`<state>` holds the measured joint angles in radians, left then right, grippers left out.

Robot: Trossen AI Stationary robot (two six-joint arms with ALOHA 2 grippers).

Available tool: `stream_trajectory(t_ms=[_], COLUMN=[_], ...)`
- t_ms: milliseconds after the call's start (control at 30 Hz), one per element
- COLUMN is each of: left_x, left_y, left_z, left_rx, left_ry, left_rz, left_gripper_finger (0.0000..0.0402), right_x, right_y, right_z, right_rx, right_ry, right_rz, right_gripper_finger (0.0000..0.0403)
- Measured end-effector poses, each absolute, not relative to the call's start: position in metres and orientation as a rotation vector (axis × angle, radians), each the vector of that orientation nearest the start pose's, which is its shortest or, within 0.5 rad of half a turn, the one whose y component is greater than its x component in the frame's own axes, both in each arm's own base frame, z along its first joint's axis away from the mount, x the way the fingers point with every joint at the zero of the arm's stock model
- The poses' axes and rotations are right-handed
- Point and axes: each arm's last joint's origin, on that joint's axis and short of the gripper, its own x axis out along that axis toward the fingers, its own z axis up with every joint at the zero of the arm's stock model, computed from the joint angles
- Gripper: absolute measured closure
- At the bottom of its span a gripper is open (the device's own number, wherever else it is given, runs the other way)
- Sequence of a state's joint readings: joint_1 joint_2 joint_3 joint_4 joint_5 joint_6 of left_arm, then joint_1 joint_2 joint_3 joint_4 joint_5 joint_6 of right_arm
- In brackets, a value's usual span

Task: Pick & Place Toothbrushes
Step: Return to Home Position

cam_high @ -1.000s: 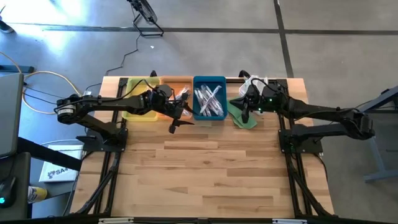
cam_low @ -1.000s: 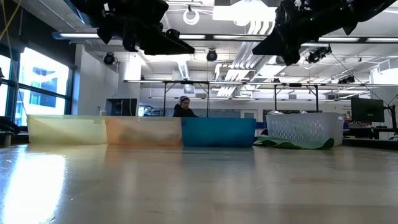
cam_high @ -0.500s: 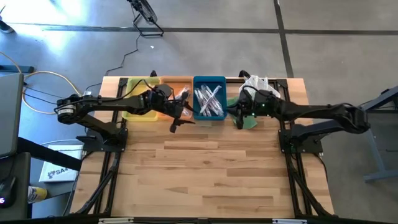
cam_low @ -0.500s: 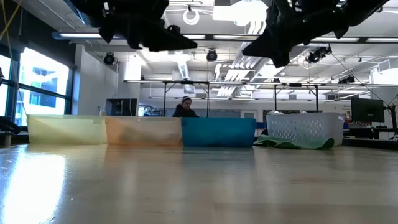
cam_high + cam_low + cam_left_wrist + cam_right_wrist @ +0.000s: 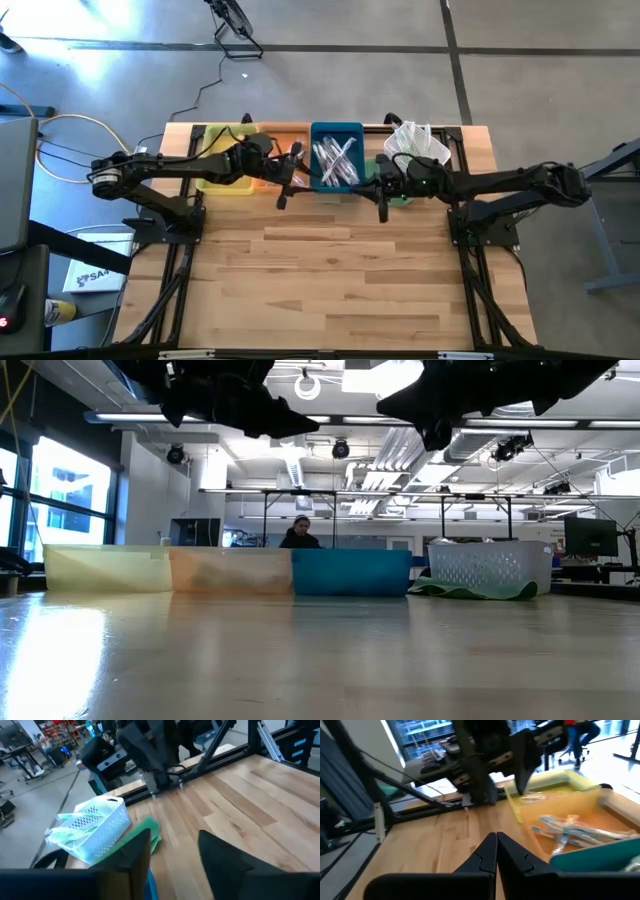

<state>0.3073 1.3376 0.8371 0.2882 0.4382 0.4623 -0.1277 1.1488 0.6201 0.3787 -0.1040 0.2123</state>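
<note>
Wrapped toothbrushes lie in a heap in the blue tray [image 5: 337,160], and a few more lie in the orange tray [image 5: 570,832]. Others fill the white mesh basket [image 5: 417,145], which stands on a green cloth [image 5: 145,832]. My left gripper [image 5: 283,197] hangs open and empty above the table, by the near edge of the orange tray [image 5: 285,150]; its open fingers show in the left wrist view [image 5: 175,855]. My right gripper [image 5: 382,207] is shut [image 5: 496,851] and hangs off the blue tray's near right corner. Nothing shows between its fingers.
A yellow tray [image 5: 225,160] stands left of the orange one, all three in a row along the far edge [image 5: 230,572]. The wide near half of the wooden table [image 5: 340,280] lies bare. A person [image 5: 300,535] sits in the room behind.
My right gripper has travelled from above the basket and green cloth toward the table's left and a little nearer, ending beside the blue tray, and the basket now shows uncovered.
</note>
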Motion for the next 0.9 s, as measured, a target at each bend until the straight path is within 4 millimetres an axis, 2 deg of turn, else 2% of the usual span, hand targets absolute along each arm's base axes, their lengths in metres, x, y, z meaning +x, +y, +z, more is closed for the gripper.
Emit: stream_trajectory(t_ms=[167,333,533,700,767,900], left_x=[0.278,0.258,0.232,0.221,0.217,0.207], left_y=[0.074,0.068,0.06,0.049,0.045,0.042], left_z=[0.284,0.296,0.309,0.313,0.31,0.288], left_rx=[0.401,0.465,0.507,0.577,0.603,0.598], left_ry=[0.14,0.163,0.239,0.242,0.226,0.226], left_rz=[-0.202,-0.228,-0.142,-0.131,-0.101,-0.042], left_gripper_finger=[0.0316,0.0392,0.0391,0.04,0.04,0.0401], right_x=[0.247,0.242,0.229,0.217,0.213,0.204], right_y=[-0.018,-0.012,-0.011,-0.01,-0.01,-0.01], right_z=[0.259,0.264,0.272,0.283,0.286,0.294], right_rx=[0.218,0.165,0.155,0.135,0.119,0.102], right_ry=[0.145,0.135,0.146,0.111,0.102,0.062], right_rz=[-0.038,-0.06,-0.06,-0.056,-0.055,-0.052], right_gripper_finger=[0.0401,0.0401,0.0401,0.0401,0.0401,0.0401])
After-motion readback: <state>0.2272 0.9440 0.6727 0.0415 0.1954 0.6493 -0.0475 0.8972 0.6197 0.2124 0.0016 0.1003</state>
